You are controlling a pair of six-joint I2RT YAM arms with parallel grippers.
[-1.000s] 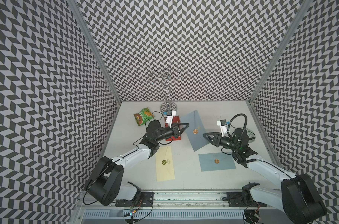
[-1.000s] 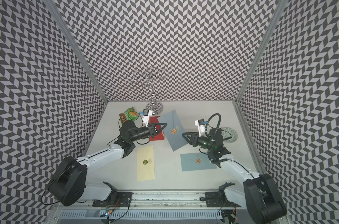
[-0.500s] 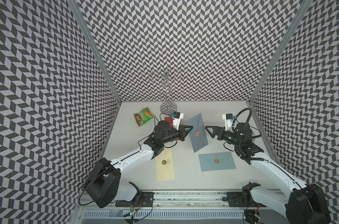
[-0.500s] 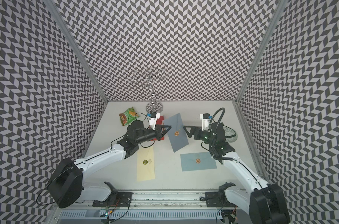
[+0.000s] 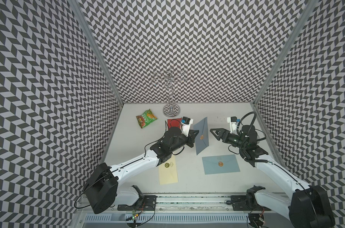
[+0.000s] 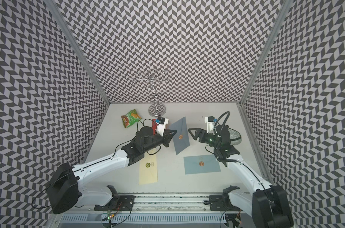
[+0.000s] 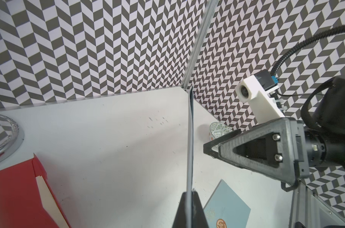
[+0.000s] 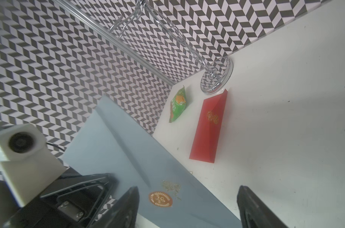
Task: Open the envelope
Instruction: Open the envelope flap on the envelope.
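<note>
My left claw pinches the grey-blue envelope by its edge, upright near frame centre in both top views; my right claw is spread just right of its seal, not touching.

Left pincer clamped shut, right pincer gaping wide, the two pointing at each other, tips apart

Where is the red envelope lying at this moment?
In both top views the red envelope lies at the back of the table, in front of the chrome stand's base, between the green snack packet and the left wrist camera.
</note>
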